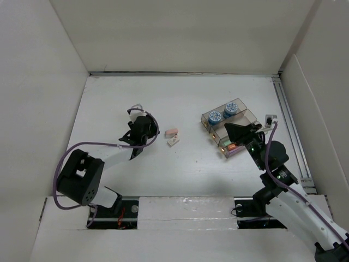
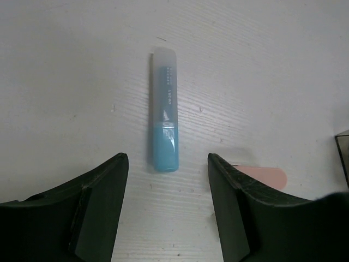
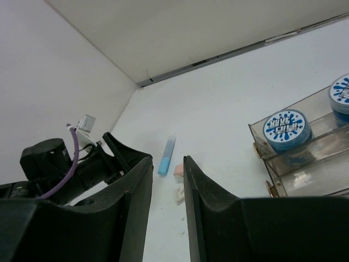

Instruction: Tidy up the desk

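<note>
The left gripper (image 2: 167,191) is spread wide and grasps nothing. A blue highlighter (image 2: 164,114) lies flat just ahead of its fingers, in line with the gap. It rests on the desk (image 1: 191,174), which spreads under both arms. A pink eraser (image 1: 171,131) and a small white piece (image 1: 173,141) lie toward the middle. The right gripper (image 3: 168,164) is parted narrowly and empty. It hovers over the clear tray (image 1: 206,116) near the right edge, which holds two blue-lidded tubs (image 1: 215,115).

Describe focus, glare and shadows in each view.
Top external: even, diffuse light, soft shadows on the desk, slight sheen on the near mounting strip. Left wrist: blue highlighter sharp, left end effector dark. Right wrist: right end effector soft-edged, round blue lid crisp.
</note>
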